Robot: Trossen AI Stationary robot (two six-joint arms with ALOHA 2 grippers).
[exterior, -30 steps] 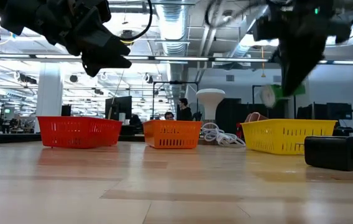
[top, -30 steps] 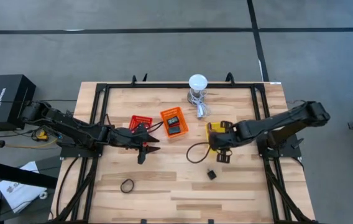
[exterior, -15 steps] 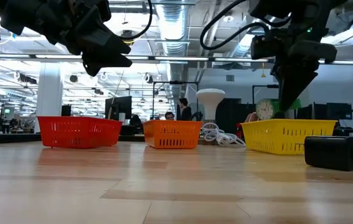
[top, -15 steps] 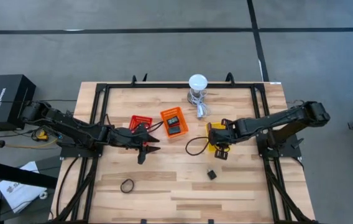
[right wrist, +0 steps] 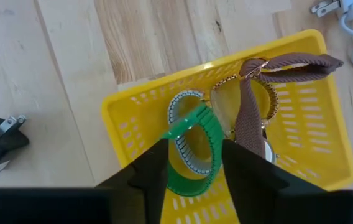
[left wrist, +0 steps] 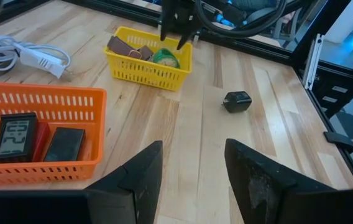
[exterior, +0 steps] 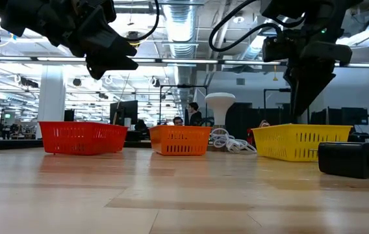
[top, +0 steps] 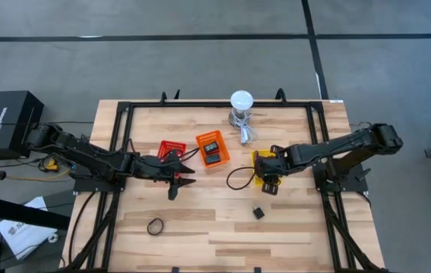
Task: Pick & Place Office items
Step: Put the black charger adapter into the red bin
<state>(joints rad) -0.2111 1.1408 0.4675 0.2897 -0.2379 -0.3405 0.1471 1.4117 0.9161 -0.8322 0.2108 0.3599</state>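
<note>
Right gripper [right wrist: 192,163] is spread open over the yellow mesh basket [right wrist: 127,99]; the green-banded watch [right wrist: 195,152] looks released. Lift straight up so your fingers clear the rim.

This is a robotics lab set in a large open-plan office hall. A wooden bench [top: 200,227] framed by black rails stands on a smooth grey floor. Beyond its far edge, exposed ceiling ducts [exterior: 184,26], strip lighting, rows of desks with monitors [exterior: 129,110] and a person [exterior: 191,114] show.
</note>
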